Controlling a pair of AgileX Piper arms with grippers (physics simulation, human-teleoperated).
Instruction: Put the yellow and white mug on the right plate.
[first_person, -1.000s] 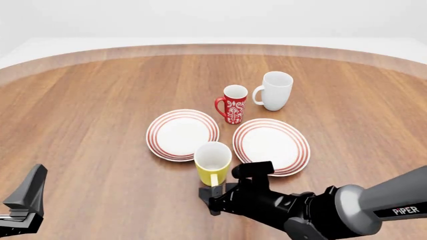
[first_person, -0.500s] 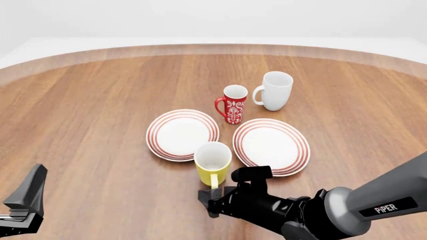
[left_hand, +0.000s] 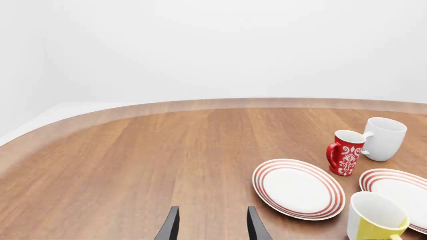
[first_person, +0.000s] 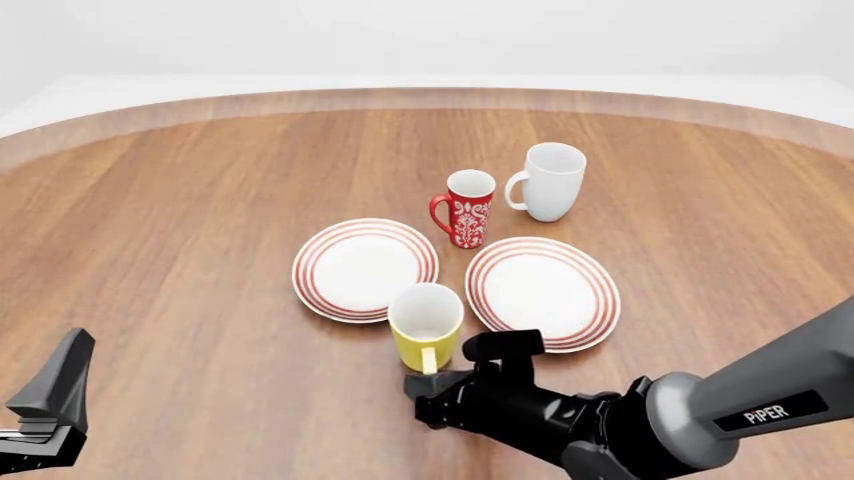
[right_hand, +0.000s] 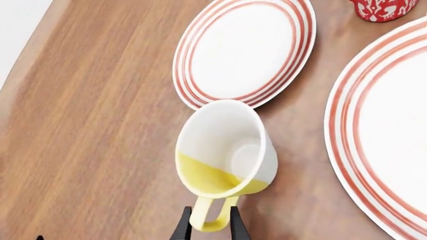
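The yellow and white mug (first_person: 426, 325) stands upright on the wood between the two ringed plates, near their front edges, with its handle toward me. My right gripper (first_person: 434, 385) is low in front of it. In the right wrist view its two dark fingertips (right_hand: 185, 227) press on either side of the yellow handle (right_hand: 212, 220), so the right gripper (right_hand: 210, 227) is shut on it. The right plate (first_person: 543, 290) lies just right of the mug with nothing on it. My left gripper (first_person: 54, 395) stays at the front left corner, and the left wrist view shows the left gripper (left_hand: 211, 227) open on nothing.
The left plate (first_person: 364, 268) lies just behind and left of the yellow mug. A red patterned mug (first_person: 469, 207) stands behind the gap between the plates. A larger white mug (first_person: 551, 180) stands behind and to the right of the red one.
The right gripper's fingers have drawn in around the yellow mug's handle and the arm has shifted slightly. The mug, the plates and the left arm have not moved.
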